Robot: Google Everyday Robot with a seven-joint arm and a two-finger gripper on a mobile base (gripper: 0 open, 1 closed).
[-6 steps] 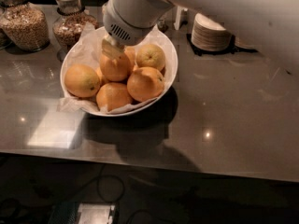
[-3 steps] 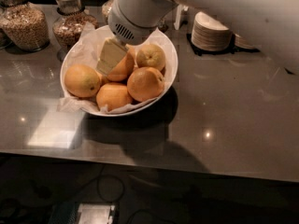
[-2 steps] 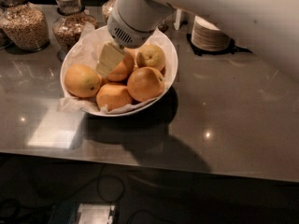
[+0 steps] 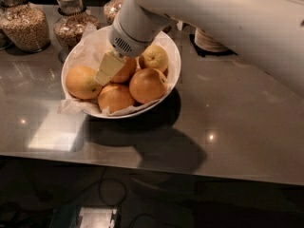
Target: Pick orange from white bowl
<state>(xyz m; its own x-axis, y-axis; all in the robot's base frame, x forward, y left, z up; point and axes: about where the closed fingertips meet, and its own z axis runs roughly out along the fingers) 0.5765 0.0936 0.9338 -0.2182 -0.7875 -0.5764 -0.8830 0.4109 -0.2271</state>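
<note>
The white bowl [image 4: 172, 56] stands on the grey counter, lined with crinkled white paper, and holds several fruits. The orange [image 4: 82, 82], big and yellow-orange, lies at the bowl's left side. My gripper [image 4: 109, 68] reaches down from the upper right into the middle of the bowl. Its pale tip sits between the orange and a deeper-orange fruit [image 4: 127, 71], which it partly hides. It is close to both, and I cannot tell whether it touches either. Two more deeper-orange fruits [image 4: 148, 85] [image 4: 115, 98] lie at the front. A smaller, paler yellowish fruit [image 4: 155, 57] lies at the back right.
Glass jars of grain and nuts [image 4: 24, 25] [image 4: 71, 23] stand behind the bowl at the back left. A stack of small white bowls and plates [image 4: 209, 41] stands at the back right. My white arm [image 4: 228, 18] spans the upper right. The counter's front edge runs below the bowl.
My gripper has shifted a little left and tilted, from over the middle fruit towards the gap beside the left orange. The fruits have not visibly moved.
</note>
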